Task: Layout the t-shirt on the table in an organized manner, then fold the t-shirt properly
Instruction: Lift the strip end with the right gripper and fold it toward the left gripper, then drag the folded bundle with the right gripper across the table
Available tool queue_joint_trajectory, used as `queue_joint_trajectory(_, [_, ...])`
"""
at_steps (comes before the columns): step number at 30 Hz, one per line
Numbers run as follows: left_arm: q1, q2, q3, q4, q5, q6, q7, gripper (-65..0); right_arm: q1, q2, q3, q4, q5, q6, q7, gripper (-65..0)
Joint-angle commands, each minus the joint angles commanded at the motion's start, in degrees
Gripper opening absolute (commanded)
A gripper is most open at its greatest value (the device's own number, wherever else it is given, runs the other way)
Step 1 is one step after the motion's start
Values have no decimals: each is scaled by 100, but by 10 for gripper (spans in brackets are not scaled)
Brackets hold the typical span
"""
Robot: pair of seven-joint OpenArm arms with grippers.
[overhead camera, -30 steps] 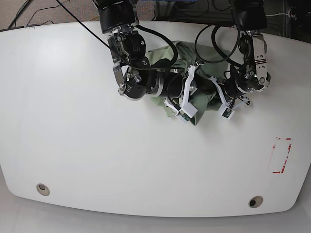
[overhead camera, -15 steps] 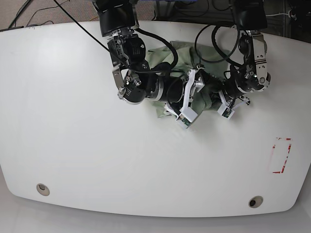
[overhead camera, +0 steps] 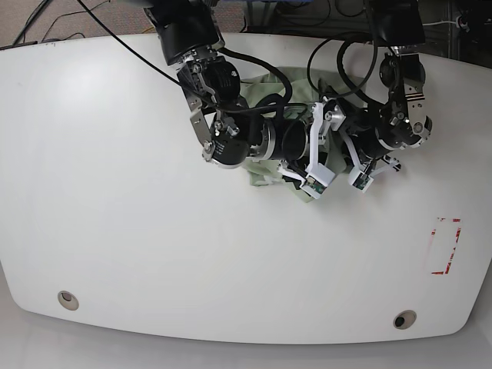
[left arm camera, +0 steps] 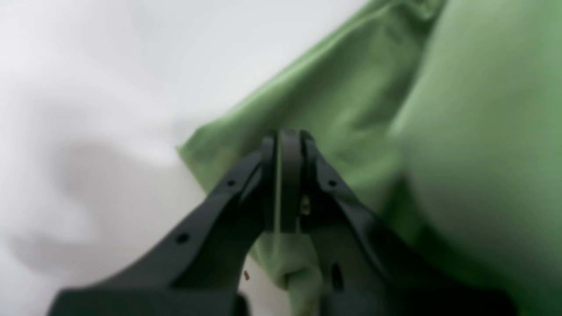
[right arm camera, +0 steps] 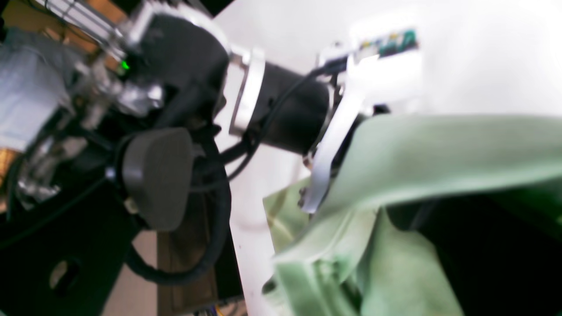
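The pale green t-shirt (overhead camera: 261, 174) lies bunched at the far middle of the white table (overhead camera: 115, 200), mostly covered by both arms. In the left wrist view my left gripper (left arm camera: 283, 142) is shut, a thin fold of the t-shirt (left arm camera: 351, 101) pinched between its pads, just above the tabletop. The right arm's wrist (overhead camera: 296, 142) reaches across the heap toward the left arm (overhead camera: 396, 131). In the right wrist view the right gripper's fingers show, spread wide open, with the t-shirt draped over part of one.
A red tape rectangle (overhead camera: 446, 246) marks the table's right side. Two grommet holes (overhead camera: 68, 298) (overhead camera: 403, 319) sit near the front edge. Black cables loop over the shirt at the back edge.
The right arm has swung to the right across the shirt, close against the left arm. The cloth is drawn into a tighter heap between them.
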Motion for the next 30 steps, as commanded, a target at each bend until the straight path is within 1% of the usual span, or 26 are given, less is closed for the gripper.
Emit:
queue_joint_trajectory(6, [0, -9, -9, 0, 0, 0, 0, -650, -9, 26, -255, 0, 0, 0, -26, -8])
queue_joint_trajectory(11, [0, -26, -9, 9, 0, 0, 0, -650, -9, 167, -413, 79, 26, 0, -237, -8])
queue_joint_trajectory(13, [-9, -105, -9, 79, 9, 0, 0, -650, -9, 229, -519, 123, 26, 0, -264, -8])
queue_joint_trajectory(17, [-9, -299, -9, 378, 9, 0, 0, -650, 53, 484, -791, 132, 9, 0, -264, -8])
queue_joint_trajectory(19, [-9, -308, -9, 527, 9, 0, 0, -650, 53, 563, -818, 132, 9, 0, -264, -8])
queue_joint_trajectory(22, [-9, -475, -9, 730, 18, 0, 0, -650, 53, 659, -826, 132, 9, 0, -264, -8])
queue_joint_trajectory(26, [-18, -536, -9, 941, 18, 0, 0, -650, 176, 747, -870, 123, 0, 0, -273, -8])
queue_joint_trajectory(30, [-97, -536, -44, 1125, 18, 0, 0, -650, 431, 844, -1327, 97, 0, 0, -273, -8])
